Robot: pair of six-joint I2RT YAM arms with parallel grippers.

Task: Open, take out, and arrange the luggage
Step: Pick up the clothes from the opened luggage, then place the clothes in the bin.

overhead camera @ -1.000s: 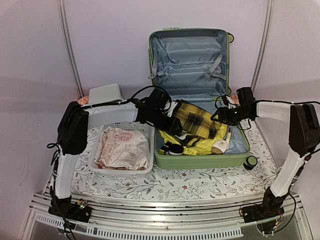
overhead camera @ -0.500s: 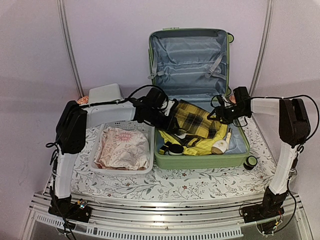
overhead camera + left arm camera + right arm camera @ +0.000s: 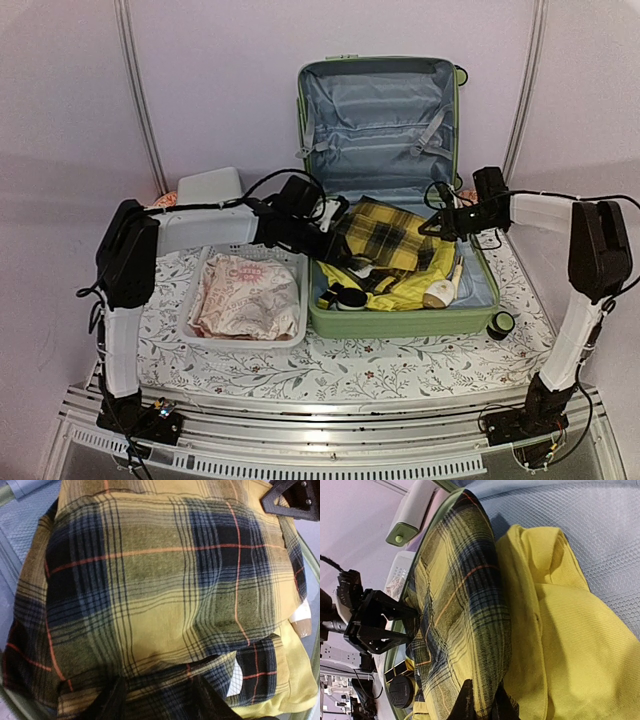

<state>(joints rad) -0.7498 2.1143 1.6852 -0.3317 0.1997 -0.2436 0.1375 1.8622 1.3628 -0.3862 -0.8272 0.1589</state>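
The light-green ribbed hard-shell luggage [image 3: 400, 322] is lying open near the tabletop's far right corner. A yellow-and-black plaid cloth shirt [image 3: 388, 236] is being clamped at one edge by the right gripper [image 3: 432, 228], fingers closed on cloth, while the left gripper is still part open over it. Such a thin pinch could be lost in lifting, or the yellow garment [image 3: 405, 292] underneath dragged along.

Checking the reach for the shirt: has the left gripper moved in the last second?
Yes. The left gripper, still part open over the plaid shirt, has shifted slightly left, toward the left wall of the luggage and the white basket.
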